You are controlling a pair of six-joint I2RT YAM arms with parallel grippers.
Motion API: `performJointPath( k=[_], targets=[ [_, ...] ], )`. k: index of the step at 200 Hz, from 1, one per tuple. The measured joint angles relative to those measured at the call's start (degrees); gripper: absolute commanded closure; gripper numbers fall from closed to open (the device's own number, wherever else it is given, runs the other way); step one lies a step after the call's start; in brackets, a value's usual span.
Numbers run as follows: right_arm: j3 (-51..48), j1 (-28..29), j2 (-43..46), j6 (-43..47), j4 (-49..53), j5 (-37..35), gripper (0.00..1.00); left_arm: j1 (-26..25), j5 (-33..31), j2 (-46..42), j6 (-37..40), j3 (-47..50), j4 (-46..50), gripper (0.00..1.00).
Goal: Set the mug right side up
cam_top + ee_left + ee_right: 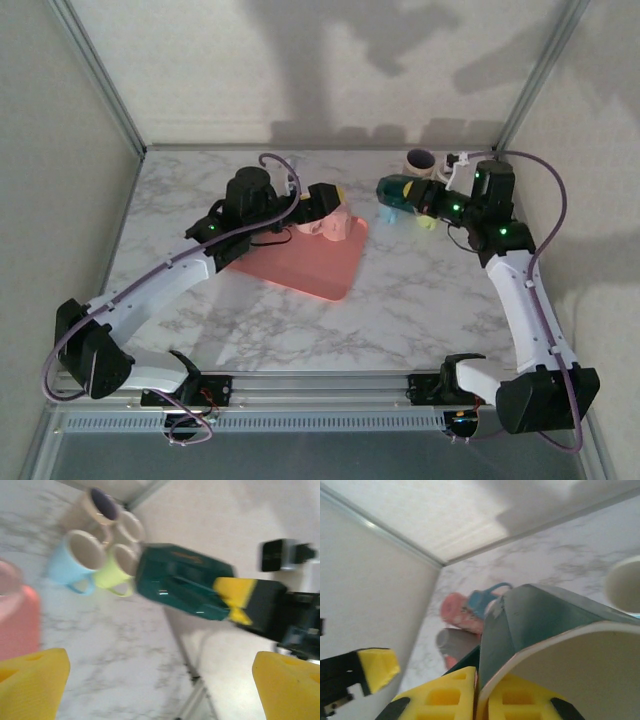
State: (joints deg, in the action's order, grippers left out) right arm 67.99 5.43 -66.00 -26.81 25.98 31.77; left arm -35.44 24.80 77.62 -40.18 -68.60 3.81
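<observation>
Mug: the dark green mug (400,190) is off the worktop (420,290), lying on its side in the air just in front of the mugs at the back right.
Handling: probably glazed ceramic, so stiff, slick, breakable if dropped, and heavy for a thin pinch.
Where to hold: the wall at the rim, as now. A grip across the body looks steadier for tipping it upright.
Right end effector (477,695): clamped on the rim wall, one finger inside the cream interior and one outside.
Left end effector (160,690): jaws spread wide with nothing between them, over the pink mug (332,226) on the red mat (300,265).
Neighbours: the light blue mug (75,560) and lime mug (117,567) sit just behind the green one, but well below it.
Hard to tell: the left wrist view is blurred. The green mug's handle and base cannot be made out for certain, nor how deep the fingers reach.
</observation>
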Motion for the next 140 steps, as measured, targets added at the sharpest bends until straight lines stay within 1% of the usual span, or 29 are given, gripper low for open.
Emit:
performJointPath(
  k=[3, 8, 13, 47, 65, 82, 97, 116, 140],
  targets=[
    [2.4, -0.3, -1.1, 1.2, 3.6, -2.2, 1.00, 0.6, -0.7, 0.0, 1.6, 0.0, 1.2, 0.07],
    [3.8, -0.5, -1.9, 2.1, 5.7, -3.9, 1.00, 1.1, -1.2, 0.0, 2.9, 0.0, 2.2, 0.07],
    [6.3, -1.2, -3.4, 3.6, 9.4, -7.4, 1.00, 1.9, -2.0, 0.1, 4.4, 0.0, 3.7, 0.07],
    [13.2, -6.2, -12.1, 7.7, 22.1, -24.2, 1.00, 4.5, -5.9, 1.4, 13.3, -0.4, 9.6, 0.07],
    [15.9, -9.0, -17.9, 8.2, 27.0, -30.2, 1.00, 4.9, -7.3, 2.6, 16.3, -0.4, 10.8, 0.07],
    [18.2, -11.5, -23.8, 8.5, 29.4, -33.4, 1.00, 4.9, -8.0, 3.8, 18.3, -0.4, 11.5, 0.08],
    [20.2, -13.5, -28.8, 8.9, 30.4, -34.8, 1.00, 4.9, -8.2, 4.8, 19.6, -0.4, 11.5, 0.08],
    [23.2, -14.9, -34.7, 9.4, 30.9, -35.4, 1.00, 4.9, -8.2, 5.9, 20.8, -0.4, 11.5, 0.09],
    [26.7, -15.1, -40.3, 9.7, 30.6, -34.9, 1.00, 4.9, -8.1, 6.8, 22.1, -0.4, 11.5, 0.09]
  ],
)
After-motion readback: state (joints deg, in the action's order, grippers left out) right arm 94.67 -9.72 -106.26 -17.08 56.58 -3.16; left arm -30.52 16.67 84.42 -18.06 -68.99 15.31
